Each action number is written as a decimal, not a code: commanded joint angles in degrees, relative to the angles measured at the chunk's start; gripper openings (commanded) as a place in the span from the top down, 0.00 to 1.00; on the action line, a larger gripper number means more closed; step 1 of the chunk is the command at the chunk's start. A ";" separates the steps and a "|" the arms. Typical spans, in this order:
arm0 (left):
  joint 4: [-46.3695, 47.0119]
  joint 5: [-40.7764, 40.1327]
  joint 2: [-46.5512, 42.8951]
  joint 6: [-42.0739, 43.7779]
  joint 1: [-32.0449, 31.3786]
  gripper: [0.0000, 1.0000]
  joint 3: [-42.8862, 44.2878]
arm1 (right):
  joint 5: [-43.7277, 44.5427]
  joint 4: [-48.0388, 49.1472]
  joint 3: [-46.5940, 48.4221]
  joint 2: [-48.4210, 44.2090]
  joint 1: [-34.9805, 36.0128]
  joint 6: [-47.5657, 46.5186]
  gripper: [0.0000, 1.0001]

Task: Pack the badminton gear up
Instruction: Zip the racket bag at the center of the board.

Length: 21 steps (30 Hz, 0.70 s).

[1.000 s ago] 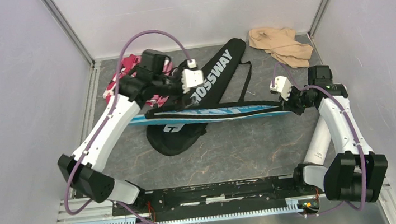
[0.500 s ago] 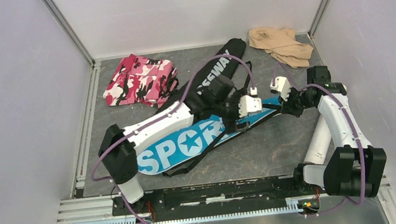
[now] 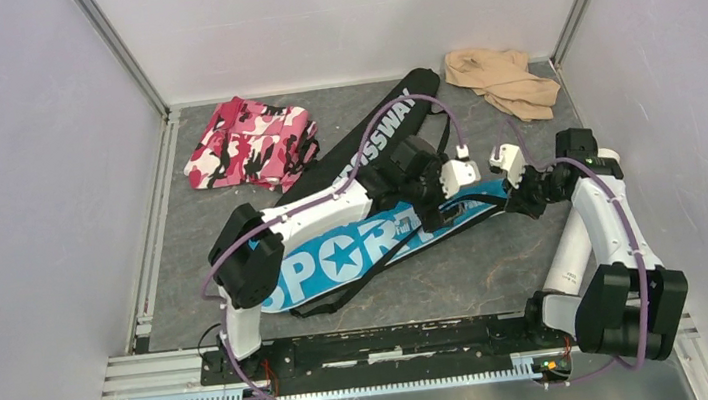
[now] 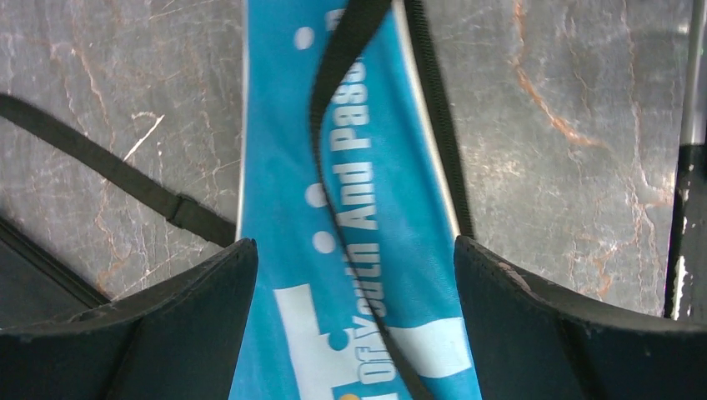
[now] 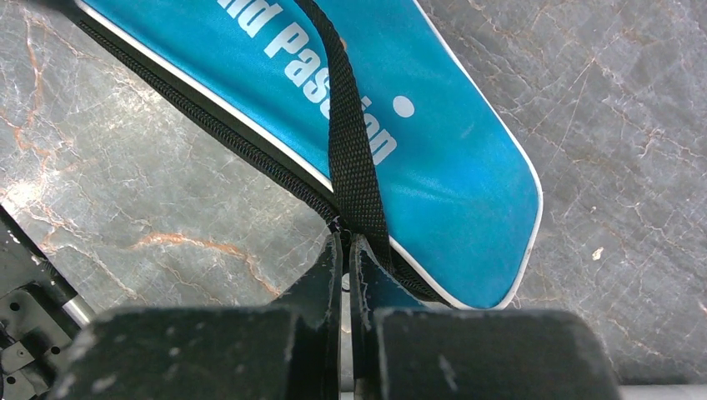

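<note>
The blue "SPORT" cover (image 3: 336, 257) lies flat and face up, running diagonally from near left to mid right, on top of the black "CROSSWAY" cover (image 3: 391, 120). My left gripper (image 3: 444, 208) hovers open over the blue cover's narrow end (image 4: 283, 167), one finger on each side and nothing held between them. A black strap (image 4: 333, 83) runs down the middle of that end. My right gripper (image 3: 516, 200) is at the cover's rounded tip (image 5: 433, 150). It is shut (image 5: 346, 237) on the zipper at the tip's edge, where the strap (image 5: 350, 158) meets it.
A pink camouflage cloth (image 3: 248, 142) lies at the back left and a beige cloth (image 3: 502, 77) at the back right. A loose black strap (image 4: 108, 171) lies on the marbled table (image 3: 458, 269). Walls and metal rails close in both sides.
My left arm swung from beside the pink cloth to the right, over the blue cover's narrow end. The cover went from edge-on to flat, lettering up. The right gripper kept its hold.
</note>
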 commanded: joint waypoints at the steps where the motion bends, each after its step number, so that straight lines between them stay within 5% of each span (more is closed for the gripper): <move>1: 5.20 7.20 1.88 -8.07 4.42 0.08 3.62 | -2.79 0.40 -0.62 -2.68 -1.32 -1.25 1.00; 17: 2.00 24.90 15.12 -15.76 6.16 0.09 15.45 | -2.73 0.07 -1.52 -2.66 -1.77 -2.17 1.00; 21: 3.01 24.10 17.50 -17.67 6.06 0.23 16.90 | -2.79 -0.09 -1.69 -2.61 -1.71 -2.46 1.00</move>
